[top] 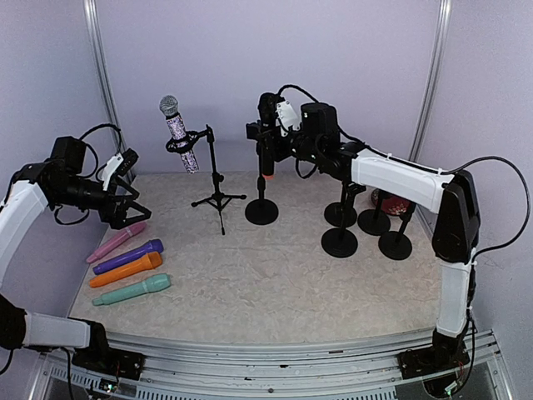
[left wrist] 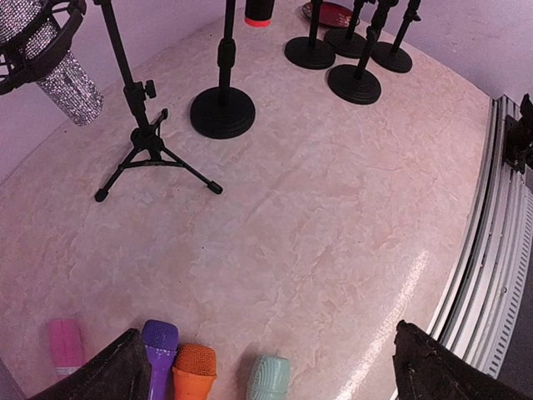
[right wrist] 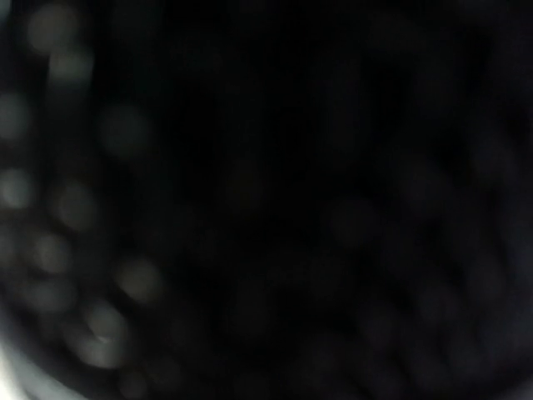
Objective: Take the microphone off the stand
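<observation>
— Seen from above, where is the mic?
— The black microphone with the orange-red lower end (top: 267, 169) stands upright at the back of the beige marbled worktop (top: 275, 275). Its long axis is vertical, head up and orange end down, right over the pole of the black round-base stand (top: 262, 210). The right hand (top: 266, 133) is at its upper part. I cannot tell whether it is clamped on it.
— And the other arm?
— The left hand (top: 129, 212) hovers by the pink microphone (top: 117, 242), which lies flat in a row with the purple microphone (top: 127, 257), orange microphone (top: 125, 271) and teal microphone (top: 132, 290).
— The left wrist view?
— Its fingers (left wrist: 108, 371) are spread wide with nothing between them, above the heads of that row. The orange-red end shows at the top edge, over the round base. To the left, a glittery silver microphone (left wrist: 71, 87) tilts in the clip of a black tripod stand (left wrist: 150, 150), handle pointing down and right.
— The right wrist view?
— Almost black and blurred, with pale dots along the left. Nothing can be made out.
</observation>
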`<state>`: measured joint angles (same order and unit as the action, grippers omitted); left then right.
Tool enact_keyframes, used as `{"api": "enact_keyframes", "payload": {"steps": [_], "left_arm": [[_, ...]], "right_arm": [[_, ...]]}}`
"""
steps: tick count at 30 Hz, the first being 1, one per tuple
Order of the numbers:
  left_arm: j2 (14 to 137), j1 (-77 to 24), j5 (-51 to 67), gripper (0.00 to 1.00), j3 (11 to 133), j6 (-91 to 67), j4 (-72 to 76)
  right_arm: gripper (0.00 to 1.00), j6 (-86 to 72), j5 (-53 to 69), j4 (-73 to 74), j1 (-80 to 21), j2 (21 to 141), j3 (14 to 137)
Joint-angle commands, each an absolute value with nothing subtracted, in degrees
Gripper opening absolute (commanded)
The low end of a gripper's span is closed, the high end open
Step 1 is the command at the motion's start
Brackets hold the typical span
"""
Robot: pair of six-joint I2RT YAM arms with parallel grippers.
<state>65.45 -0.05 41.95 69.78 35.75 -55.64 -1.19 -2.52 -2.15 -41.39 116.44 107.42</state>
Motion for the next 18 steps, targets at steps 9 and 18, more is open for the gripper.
{"api": "enact_keyframes", "payload": {"steps": [9, 18], "left_arm": [[67.04, -5.86, 45.11, 0.99, 69.55, 31.42, -50.93], [70.59, -9.05, 51.45, 0.99, 71.40, 33.24, -50.94]], "right_arm": [[0.01, -3.78, 11.77, -7.55, -47.36, 101.14, 95.22], [0.00, -3.21, 20.94, -6.53, -50.89, 98.89, 90.96]]}}
